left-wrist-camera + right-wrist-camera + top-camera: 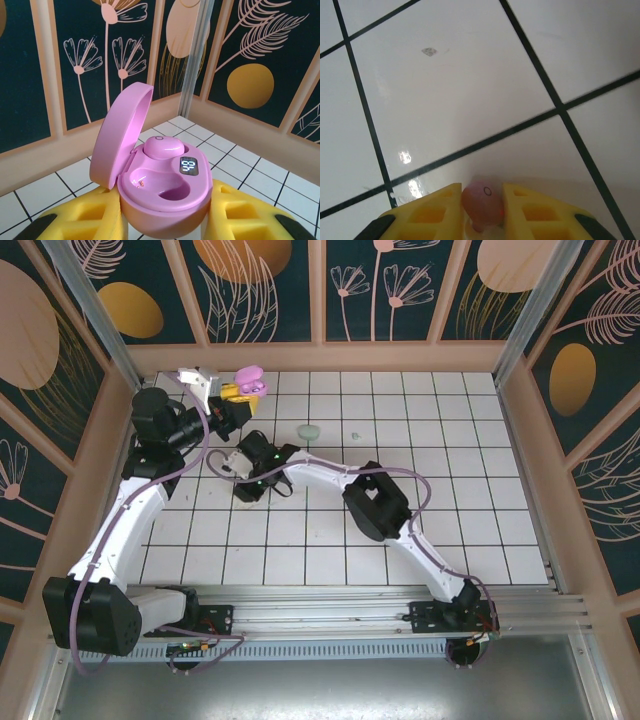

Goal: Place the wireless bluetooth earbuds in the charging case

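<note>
On tile (470, 90), right fingers (432, 212) pinch pink earbud (481, 200); left fingers (80, 220) clamp open pink case (165, 197).

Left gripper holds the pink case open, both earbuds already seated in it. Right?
No. The left gripper holds the pink case open, but one earbud is seated; the near slot is empty, as the left wrist view shows.

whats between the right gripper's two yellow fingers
A pink earbud on the white tile, with the right gripper's fingers seemingly touching both its sides, seen in the right wrist view.
</note>
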Robot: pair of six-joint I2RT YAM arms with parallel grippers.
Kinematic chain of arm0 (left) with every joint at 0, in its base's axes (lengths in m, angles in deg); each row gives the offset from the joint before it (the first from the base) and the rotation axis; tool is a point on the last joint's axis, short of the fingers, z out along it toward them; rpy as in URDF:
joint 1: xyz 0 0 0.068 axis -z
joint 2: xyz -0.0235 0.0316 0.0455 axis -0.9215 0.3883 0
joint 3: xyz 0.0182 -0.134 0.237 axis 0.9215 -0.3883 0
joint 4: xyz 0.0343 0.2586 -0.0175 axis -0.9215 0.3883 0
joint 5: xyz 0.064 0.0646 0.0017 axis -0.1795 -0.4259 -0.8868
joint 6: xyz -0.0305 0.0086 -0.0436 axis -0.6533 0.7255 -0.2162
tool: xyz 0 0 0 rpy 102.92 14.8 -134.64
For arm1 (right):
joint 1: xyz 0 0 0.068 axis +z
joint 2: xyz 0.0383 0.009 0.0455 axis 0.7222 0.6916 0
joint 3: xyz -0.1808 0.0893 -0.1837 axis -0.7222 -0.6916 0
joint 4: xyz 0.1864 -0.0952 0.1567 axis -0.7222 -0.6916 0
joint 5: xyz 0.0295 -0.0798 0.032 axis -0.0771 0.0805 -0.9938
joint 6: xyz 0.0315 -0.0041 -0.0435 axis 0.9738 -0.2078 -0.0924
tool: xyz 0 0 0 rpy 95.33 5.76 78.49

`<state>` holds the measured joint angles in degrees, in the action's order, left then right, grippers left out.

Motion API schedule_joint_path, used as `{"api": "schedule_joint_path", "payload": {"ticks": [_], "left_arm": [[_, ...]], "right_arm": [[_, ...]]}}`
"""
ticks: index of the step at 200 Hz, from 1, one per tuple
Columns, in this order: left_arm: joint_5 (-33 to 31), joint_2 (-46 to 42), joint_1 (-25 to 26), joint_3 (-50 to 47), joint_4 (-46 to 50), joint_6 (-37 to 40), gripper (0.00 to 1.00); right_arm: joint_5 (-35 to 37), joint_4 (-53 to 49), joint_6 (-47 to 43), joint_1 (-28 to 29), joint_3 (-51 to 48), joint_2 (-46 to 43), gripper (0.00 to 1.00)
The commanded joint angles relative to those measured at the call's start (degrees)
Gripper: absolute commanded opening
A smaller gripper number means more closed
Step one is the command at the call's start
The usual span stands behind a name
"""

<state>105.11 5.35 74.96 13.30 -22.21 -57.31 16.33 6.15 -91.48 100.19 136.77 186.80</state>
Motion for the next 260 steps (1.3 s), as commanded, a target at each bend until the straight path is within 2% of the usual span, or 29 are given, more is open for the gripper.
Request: {"api": "schedule_joint_path", "payload": {"ticks": [1, 64, 127, 167, 194, 224, 260], "left_arm": [[1.07, 0.24, -0.37, -0.33, -2.3, -0.62, 0.07], [3.47, 1.03, -0.34, -0.88, -4.19, -1.46, 0.07], [6.08, 3.55, 0.38, -3.34, -7.16, -2.04, 0.04], [4.28, 5.91, 6.77, -5.06, -7.2, 3.58, 0.04], [4.04, 7.87, 11.38, -7.06, -11.92, 3.92, 0.04], [3.76, 8.67, 15.24, -10.33, -18.1, 3.73, 0.03], [2.29, 7.82, 18.04, -13.91, -21.44, 3.72, 0.03]], "right_arm": [[0.12, 1.37, 4.76, -3.24, -7.11, -5.58, 0.22], [4.31, 10.58, 13.77, -9.45, -32.09, -21.06, 0.22], [12.21, 11.34, 22.42, -19.2, -53.57, -36.13, 0.22], [12.85, 11.15, 27.87, -27.1, -61.64, -42.3, 0.22], [11.98, 11.02, 31.83, -31.48, -65.1, -44.18, 0.22], [9.52, 12.52, 35.28, -34.71, -69.41, -45.86, 0.22], [7.42, 14.22, 37.25, -36.01, -72.12, -46.66, 0.25]]}}
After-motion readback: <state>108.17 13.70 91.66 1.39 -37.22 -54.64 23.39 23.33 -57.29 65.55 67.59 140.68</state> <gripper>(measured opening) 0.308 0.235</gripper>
